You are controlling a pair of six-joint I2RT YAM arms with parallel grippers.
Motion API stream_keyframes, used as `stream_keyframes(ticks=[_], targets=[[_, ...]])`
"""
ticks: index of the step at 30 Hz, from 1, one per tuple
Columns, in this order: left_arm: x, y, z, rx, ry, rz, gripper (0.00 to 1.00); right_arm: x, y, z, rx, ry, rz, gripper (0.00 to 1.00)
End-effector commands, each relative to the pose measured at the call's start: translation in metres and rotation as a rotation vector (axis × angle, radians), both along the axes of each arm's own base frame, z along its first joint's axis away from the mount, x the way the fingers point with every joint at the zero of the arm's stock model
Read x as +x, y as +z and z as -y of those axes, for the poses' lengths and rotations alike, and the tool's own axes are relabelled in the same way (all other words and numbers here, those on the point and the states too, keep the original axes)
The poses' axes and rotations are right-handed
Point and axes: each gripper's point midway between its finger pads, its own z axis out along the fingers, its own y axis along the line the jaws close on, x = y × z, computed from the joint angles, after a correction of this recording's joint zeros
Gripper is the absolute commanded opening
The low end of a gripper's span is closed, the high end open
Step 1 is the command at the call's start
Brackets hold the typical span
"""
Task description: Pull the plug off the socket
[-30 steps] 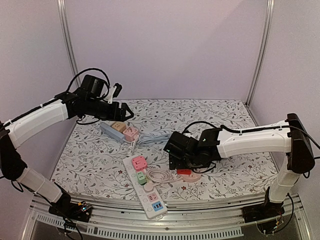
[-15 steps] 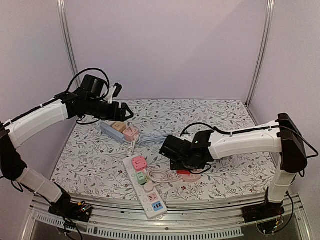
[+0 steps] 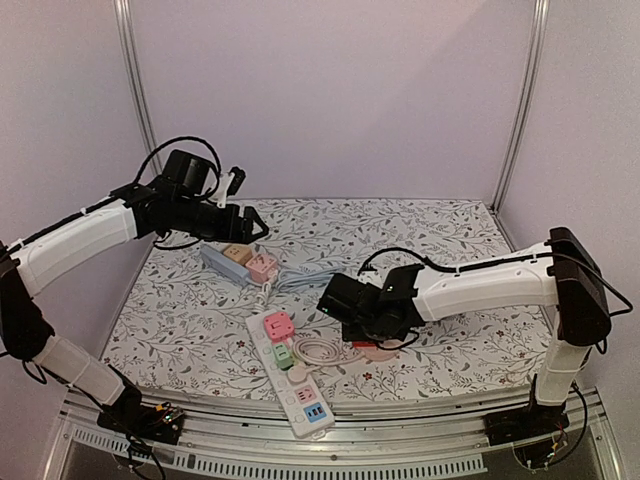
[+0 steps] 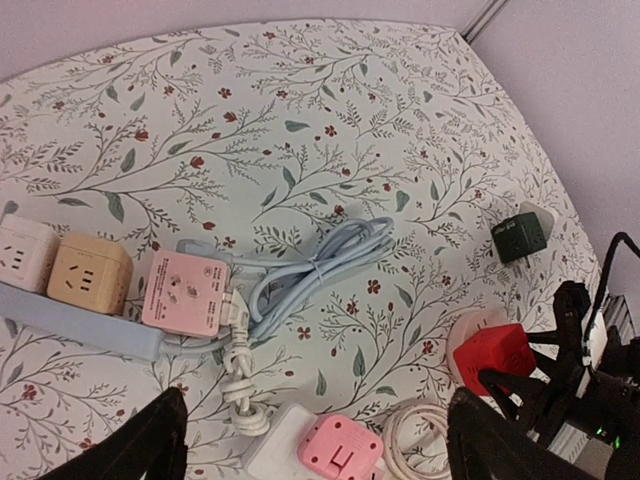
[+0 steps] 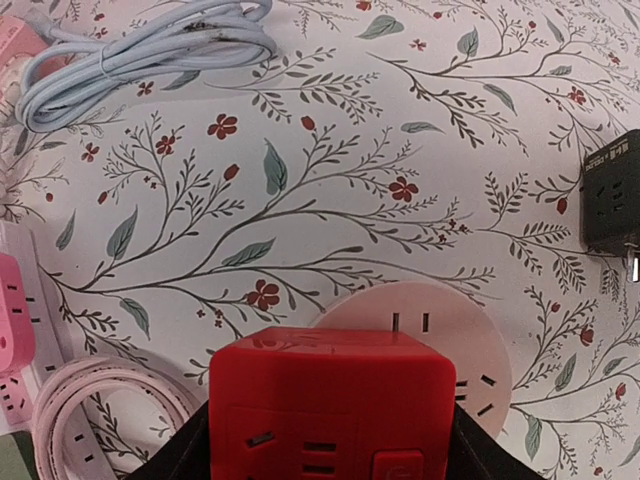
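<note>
Soft, even light; faint shadows; sharp focus.

Count on the counter (image 3: 450, 230): 2 power strips (white strip (image 3: 260, 340) near, blue-grey strip (image 4: 70, 320) far left), 1 round pink socket (image 5: 470, 330), 1 red cube plug (image 5: 330, 400), 5 other cube adapters (image 4: 88, 275), 1 dark loose adapter (image 4: 522, 237), 2 coiled cables (image 4: 320, 265).
</note>
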Motion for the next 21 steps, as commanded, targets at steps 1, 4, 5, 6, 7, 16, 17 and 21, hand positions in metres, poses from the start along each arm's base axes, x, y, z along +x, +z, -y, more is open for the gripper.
stream_keyframes(ticks=[1, 4, 5, 6, 7, 16, 17, 21], targets=[[-0.011, -0.015, 0.018, -0.002, -0.062, -0.051, 0.88, 0.0, 0.007, -0.015, 0.109, 0.057, 0.041, 0.27], [-0.018, -0.024, 0.034, -0.032, -0.112, -0.1, 0.88, -0.002, 0.022, -0.029, 0.225, 0.142, 0.083, 0.22], [-0.021, -0.027, 0.04, -0.044, -0.132, -0.118, 0.88, -0.002, 0.025, -0.032, 0.252, 0.162, 0.099, 0.2], [-0.024, -0.03, 0.045, -0.056, -0.152, -0.135, 0.88, -0.003, 0.031, -0.033, 0.267, 0.193, 0.118, 0.19], [-0.028, -0.033, 0.051, -0.067, -0.174, -0.155, 0.88, -0.003, 0.038, -0.037, 0.287, 0.216, 0.139, 0.19], [-0.066, -0.058, 0.103, -0.185, -0.36, -0.343, 0.87, -0.016, 0.081, -0.055, 0.362, 0.438, 0.286, 0.16], [-0.069, -0.062, 0.106, -0.193, -0.371, -0.364, 0.87, -0.018, 0.088, -0.06, 0.373, 0.464, 0.315, 0.16], [-0.08, -0.077, 0.119, -0.234, -0.41, -0.463, 0.87, -0.031, 0.099, -0.068, 0.379, 0.539, 0.376, 0.15]])
